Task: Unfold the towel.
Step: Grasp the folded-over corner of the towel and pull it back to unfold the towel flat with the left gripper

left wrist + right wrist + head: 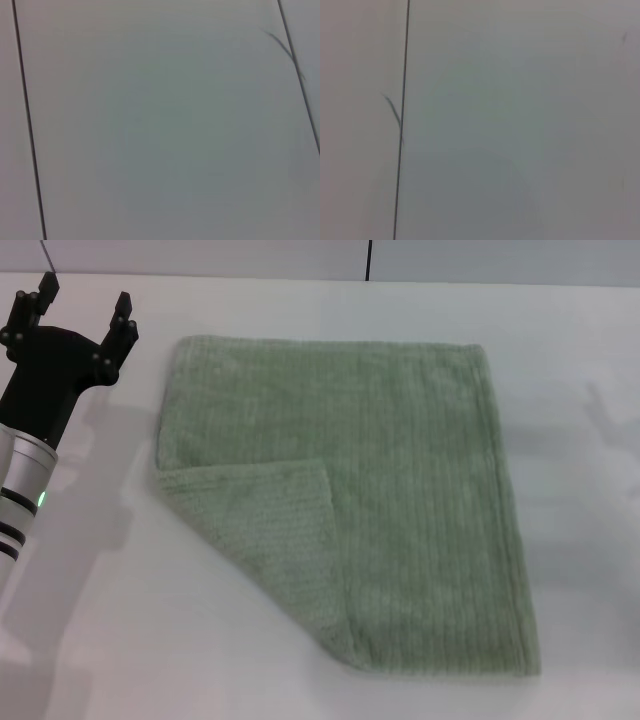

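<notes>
The sage-green towel [400,490] lies flat on the white table [590,490] in the head view. Its near-left corner [275,530] is folded over onto the cloth as a triangular flap. My left gripper [82,312] is open and empty, raised at the far left, apart from the towel's far-left corner. My right gripper is out of view. Both wrist views show only a plain pale surface with thin dark seams and no towel.
A wall with a dark vertical seam [368,260] runs along the table's far edge. Bare table lies to the towel's left and right.
</notes>
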Tool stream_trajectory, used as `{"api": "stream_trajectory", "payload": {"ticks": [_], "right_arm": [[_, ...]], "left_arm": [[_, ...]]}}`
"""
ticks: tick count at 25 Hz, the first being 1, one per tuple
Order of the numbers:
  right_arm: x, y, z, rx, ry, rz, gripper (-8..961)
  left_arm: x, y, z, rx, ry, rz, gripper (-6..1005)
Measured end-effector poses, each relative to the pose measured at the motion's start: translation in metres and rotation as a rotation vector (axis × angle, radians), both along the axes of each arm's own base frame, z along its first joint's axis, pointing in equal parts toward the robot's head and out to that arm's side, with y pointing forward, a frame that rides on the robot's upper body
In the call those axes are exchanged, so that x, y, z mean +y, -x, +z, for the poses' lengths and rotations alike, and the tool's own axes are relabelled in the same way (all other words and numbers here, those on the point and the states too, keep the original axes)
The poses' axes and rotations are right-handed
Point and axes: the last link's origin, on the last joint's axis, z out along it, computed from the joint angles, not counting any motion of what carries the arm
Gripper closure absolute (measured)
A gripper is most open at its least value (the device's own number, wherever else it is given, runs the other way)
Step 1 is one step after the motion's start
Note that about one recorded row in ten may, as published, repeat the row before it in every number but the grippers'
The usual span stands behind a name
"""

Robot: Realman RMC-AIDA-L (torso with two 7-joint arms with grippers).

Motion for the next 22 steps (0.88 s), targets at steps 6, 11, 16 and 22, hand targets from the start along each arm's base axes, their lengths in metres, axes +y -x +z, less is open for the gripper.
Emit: {"api": "stream_trajectory", "payload": {"ticks": [6,11,16,22], "right_arm": [[-0.002,0.000,-0.001,0.000,0.003,0.000,215],[-0.003,0.000,-0.002,-0.002,0.006,0.006,227],[0.001,0.004,-0.004,-0.009,0.017,0.018,238],[0.014,0.012,-0.013,-0.012,0.091,0.016,252]], "left_arm": [[-0.001,0.000,-0.001,0.002,0.005,-0.002,217],[-0.001,0.000,-0.001,0.003,0.007,-0.002,218],[0.001,-0.001,-0.002,0.004,0.010,0.000,219],[0.004,-0.002,-0.002,0.004,0.013,0.003,221]]}}
